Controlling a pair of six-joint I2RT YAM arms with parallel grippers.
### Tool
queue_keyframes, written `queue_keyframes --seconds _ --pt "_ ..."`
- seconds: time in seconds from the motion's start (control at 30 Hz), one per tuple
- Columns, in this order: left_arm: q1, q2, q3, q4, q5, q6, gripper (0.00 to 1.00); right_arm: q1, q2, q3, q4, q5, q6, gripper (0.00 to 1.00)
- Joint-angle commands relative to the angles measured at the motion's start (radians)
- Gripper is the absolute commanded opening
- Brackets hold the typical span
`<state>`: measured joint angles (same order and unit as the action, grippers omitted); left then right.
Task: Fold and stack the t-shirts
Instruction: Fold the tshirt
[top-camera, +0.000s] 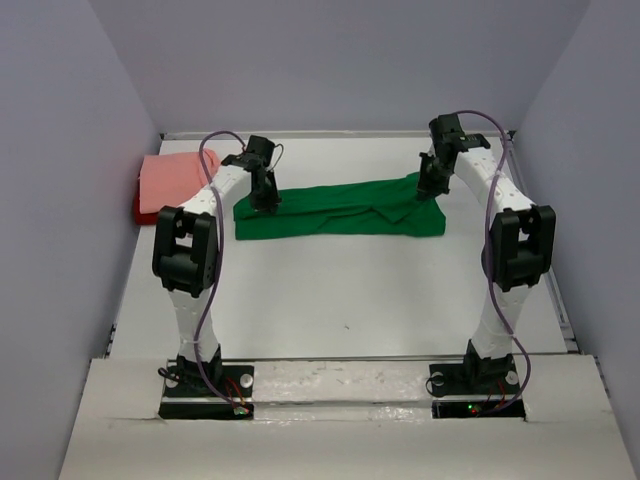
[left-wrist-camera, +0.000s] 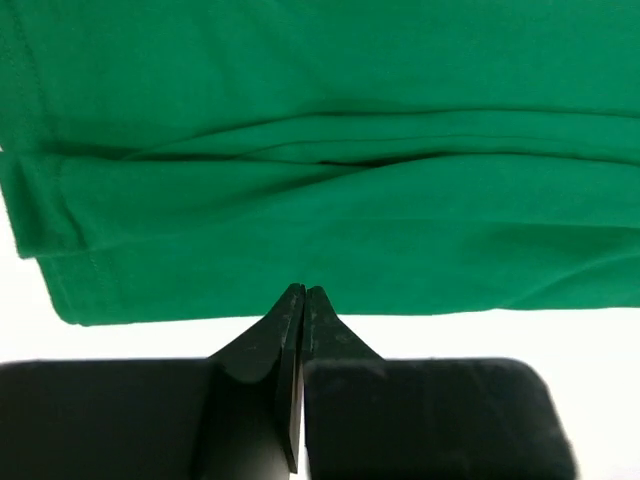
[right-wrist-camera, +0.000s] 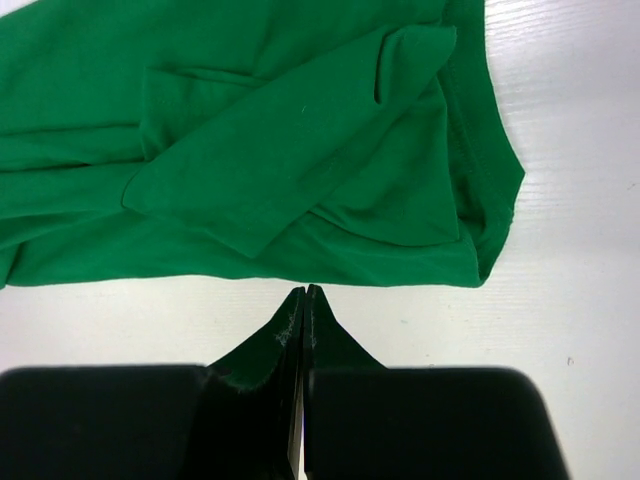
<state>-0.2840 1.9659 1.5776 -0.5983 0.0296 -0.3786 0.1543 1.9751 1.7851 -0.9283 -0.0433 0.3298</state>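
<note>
**Top and wrist views, read from the near edge outward.** The table (top-camera: 350, 300) shows as bare white surface ahead of the arm bases at 6 o'clock. Past the centre, toward 12 o'clock, the green t-shirt (top-camera: 335, 212) lies flat as a long band running from 9 to 3 o'clock, with a flap folded over at its 3 o'clock end.

The left gripper (left-wrist-camera: 303, 292) is clenched tip to tip at the band's near hem, at the 9 o'clock end. The right gripper (right-wrist-camera: 303, 292) is likewise clenched, its tips hovering just short of the near hem at the 3 o'clock end. Neither has cloth nipped between its tips.

Farthest, at 10 o'clock, the salmon pink t-shirt (top-camera: 177, 175) rests folded on the dark red t-shirt (top-camera: 140, 210), of which only an edge shows.

The step in hand appears to be pinching both near corners for the next fold. Done well, each pinch catches every layer. Both ends then rise together and level, and the hem travels toward 12 o'clock without stretching the band. A missed hem calls for a regrasp.
</note>
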Motion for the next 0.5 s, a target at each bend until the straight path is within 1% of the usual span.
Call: queue_keyframes --seconds 0.0,0.1,0.47 --pt "0.005 0.036 0.001 -0.031 -0.056 0.004 0.09 0.005 -0.076 0.031 0.011 0.025 0.005 0.00" --pt "0.005 0.054 0.019 -0.041 -0.106 0.007 0.06 0.005 -0.079 0.020 0.011 0.036 0.005 0.00" --pt "0.037 0.133 0.096 -0.067 -0.131 0.015 0.06 0.005 -0.099 0.010 0.008 0.068 0.009 0.00"
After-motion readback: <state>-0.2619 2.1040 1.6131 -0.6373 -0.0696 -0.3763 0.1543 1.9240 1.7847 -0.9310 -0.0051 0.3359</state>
